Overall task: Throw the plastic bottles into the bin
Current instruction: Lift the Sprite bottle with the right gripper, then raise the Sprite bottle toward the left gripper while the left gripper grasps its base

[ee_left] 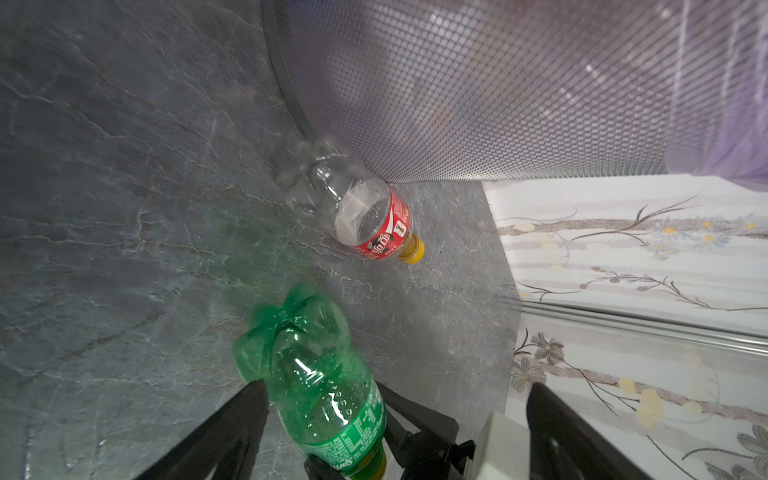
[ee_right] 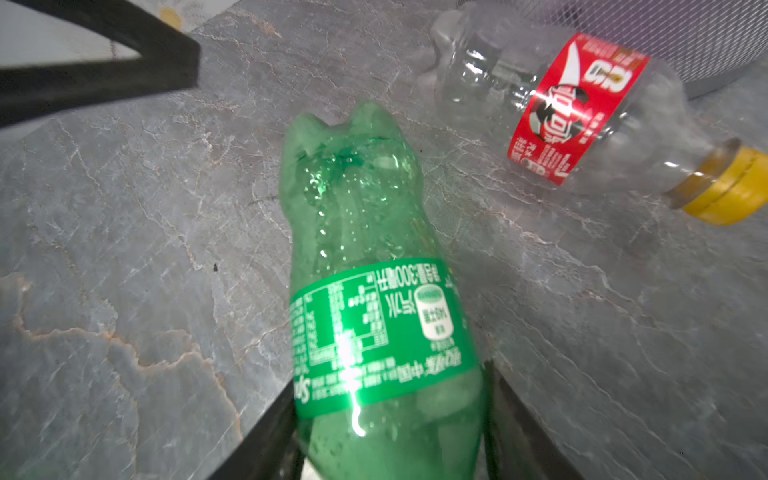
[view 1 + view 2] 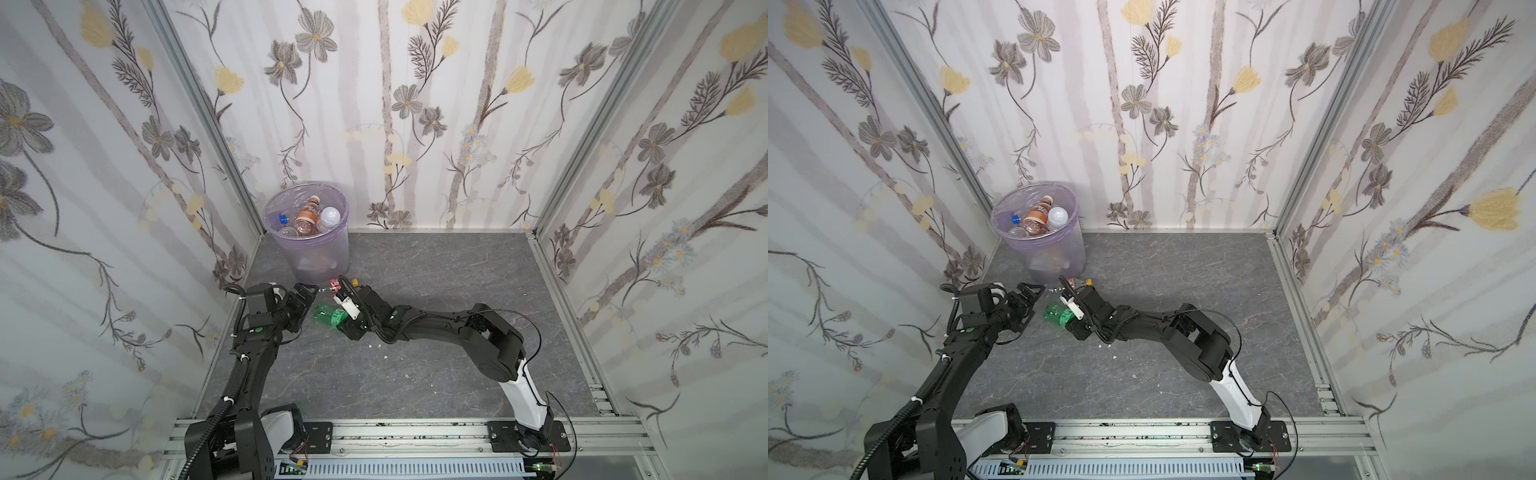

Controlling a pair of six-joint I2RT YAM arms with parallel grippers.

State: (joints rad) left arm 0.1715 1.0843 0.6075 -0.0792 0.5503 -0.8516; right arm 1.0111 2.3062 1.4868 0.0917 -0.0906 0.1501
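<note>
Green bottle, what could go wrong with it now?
The right claw pinches the green bottle near its cap end, so the long body might slip out. The red-label bottle lies close, beside the bin, and could get knocked away. The open left claw sits near; they might bump.

Top views, both: high, near side, tilted steeply down; whole floor [image 3: 1183,291] and bin [image 3: 332,249] in frame, nearly identical. Wrist views: low, close, skimming the floor. Both wrists share green bottle [image 1: 316,386], red-labelled bottle [image 2: 552,112]; foreground blurred, probably from closeness.
</note>
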